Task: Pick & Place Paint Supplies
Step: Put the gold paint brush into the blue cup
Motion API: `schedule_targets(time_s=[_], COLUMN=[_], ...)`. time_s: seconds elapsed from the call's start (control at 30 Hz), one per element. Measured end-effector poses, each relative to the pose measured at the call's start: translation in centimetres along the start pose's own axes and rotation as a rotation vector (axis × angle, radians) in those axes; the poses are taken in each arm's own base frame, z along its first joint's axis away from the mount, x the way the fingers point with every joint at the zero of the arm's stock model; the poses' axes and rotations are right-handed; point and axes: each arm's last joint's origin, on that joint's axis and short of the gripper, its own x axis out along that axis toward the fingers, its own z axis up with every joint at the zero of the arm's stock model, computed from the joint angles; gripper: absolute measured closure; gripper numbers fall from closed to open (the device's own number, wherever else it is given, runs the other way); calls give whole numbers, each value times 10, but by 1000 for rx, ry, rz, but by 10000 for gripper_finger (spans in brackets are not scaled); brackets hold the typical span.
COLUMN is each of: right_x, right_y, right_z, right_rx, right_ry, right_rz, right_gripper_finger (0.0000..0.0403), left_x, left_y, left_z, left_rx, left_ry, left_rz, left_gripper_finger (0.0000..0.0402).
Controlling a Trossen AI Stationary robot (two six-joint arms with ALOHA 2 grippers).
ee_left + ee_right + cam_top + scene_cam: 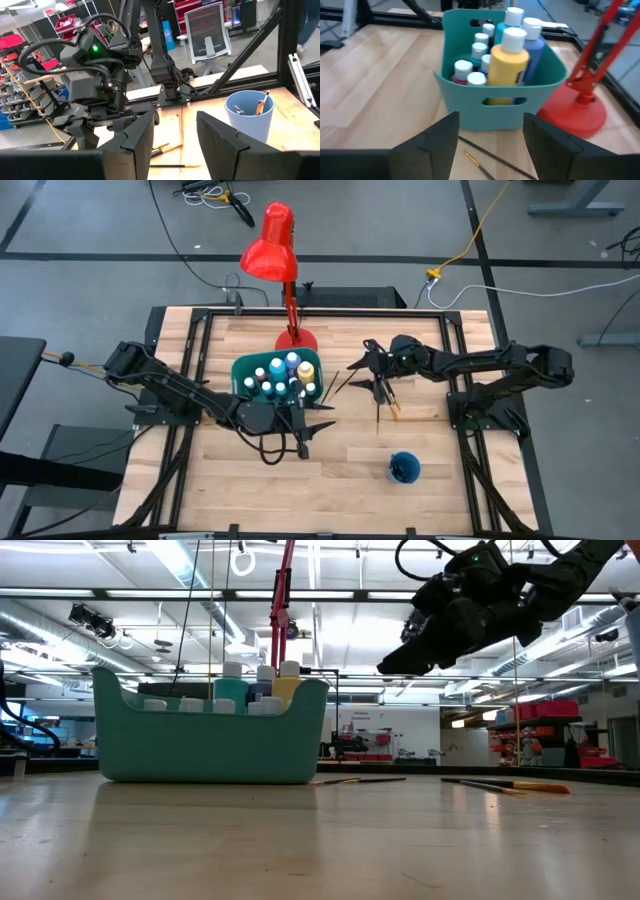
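The cup [404,468], a small round blue one of smooth plastic, stands nearest the table's front edge; brushes stand in it, one with an orange handle tip visible in the left wrist view. The table [350,480] is pale, planked wood with a dark metal frame round it.

Just behind and to the left of the cup, the left gripper [303,442] hangs high over the wood in front of the bin, its blocky dark fingers [137,137] apart with nothing between them.

The brushes [386,402] on the table are thin and long-handled, dark or with orange ends; a few lie flat on the wood between the bin and the right arm, one [497,158] just beside the bin's wall. The right gripper [378,366] is raised above them, clear of the table, fingers spread and empty.

The bin [243,370] is a teal rectangular tub with rounded corners and a slot handle. It holds the bottles [285,375], standing upright and close-packed: small, white-capped, in yellow, blue and teal, with shorter ones below rim height.

Behind the bin, touching or nearly so, is the round base of a glossy red lamp [270,245].
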Motion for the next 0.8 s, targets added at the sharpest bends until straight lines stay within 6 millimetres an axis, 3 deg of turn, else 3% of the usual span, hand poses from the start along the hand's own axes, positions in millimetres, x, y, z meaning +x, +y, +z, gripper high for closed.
schedule_targets(time_s=[0.27, 0.8], right_x=[26, 49], right_y=[-6, -38], right_z=[-25, -95], right_rx=[-30, 79], right_ry=[53, 251], right_rz=[17, -17], right_gripper_finger=[179, 179], left_x=[0, 0], left_y=[0, 0], left_z=[0, 0], left_rx=[-19, -19], left_ry=[-2, -2], left_rz=[1, 1], left_gripper_finger=[246, 246])
